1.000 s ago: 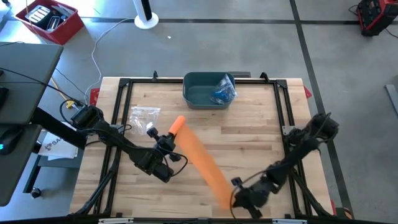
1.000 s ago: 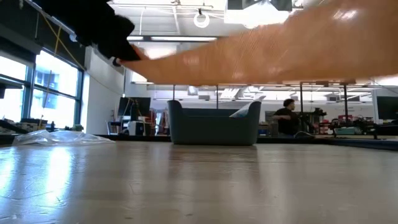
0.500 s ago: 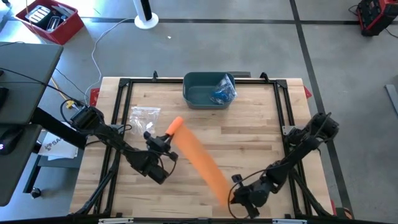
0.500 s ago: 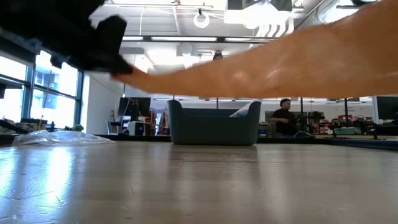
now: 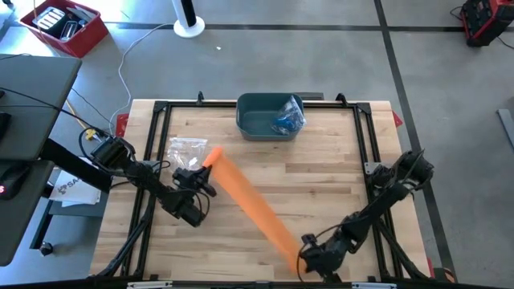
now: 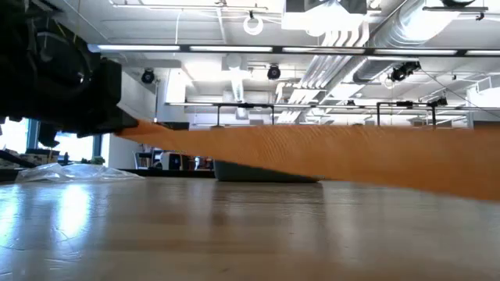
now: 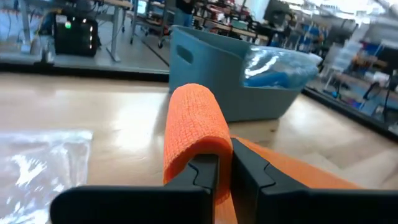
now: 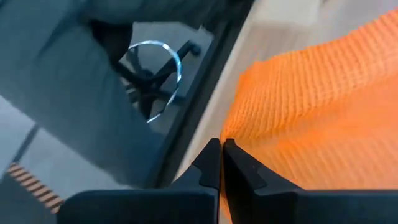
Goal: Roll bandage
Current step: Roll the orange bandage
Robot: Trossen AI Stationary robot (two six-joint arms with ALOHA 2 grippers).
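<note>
A long orange bandage stretches slantwise across the table, from the left middle to the near right. My left gripper is shut on its far-left end, which curls over one finger. My right gripper is shut on its near-right end, close to the table's near edge. In the low view the strip runs from my left gripper down toward the right, low over the wood. My left gripper pinches the bandage's far-left end between its two fingers. A loop of the strip folds over the top of one finger. The fingers lie about level. The strip leaves them drawn straight, its end above the table. My right gripper pinches the bandage's near-right end at its edge between its two fingers. The fingers slant downward toward the table's near edge. The exact place of contact is hidden by the fingers themselves.
A grey-blue bin with a blue-filled plastic bag stands at the far middle. A clear plastic bag lies beside my left gripper. A black frame edges the table.
My left gripper has sunk and gone toward the table's left edge, rolling about its own line. The bandage's far-left end has come down with it, so the strip now runs low over the table instead of rising high. The near-right end has stayed about where it was.
</note>
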